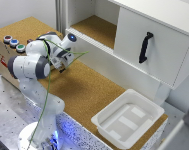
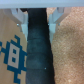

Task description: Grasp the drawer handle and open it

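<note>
The drawer (image 1: 151,42) is in the box with coloured buttons at the exterior view's left. The black curved handle (image 1: 145,47) at the right stands upright on the front panel of a white cabinet. My gripper (image 1: 63,65) hangs low over the cork surface at the exterior view's left, holding the drawer's dark handle. In the wrist view the gripper (image 2: 38,22) is closed on the dark handle, with its two pale fingers (image 2: 20,19) on either side of it (image 2: 39,50). The handle and part of the drawer are in the wrist view.
A shallow white plastic tray (image 1: 128,118) sits on the cork near the front right. A cardboard box (image 1: 5,52) with coloured buttons (image 1: 14,43) stands behind the arm; its blue print (image 2: 14,56) shows in the wrist view. An open cork-lined shelf (image 1: 96,27) lies beside the white cabinet.
</note>
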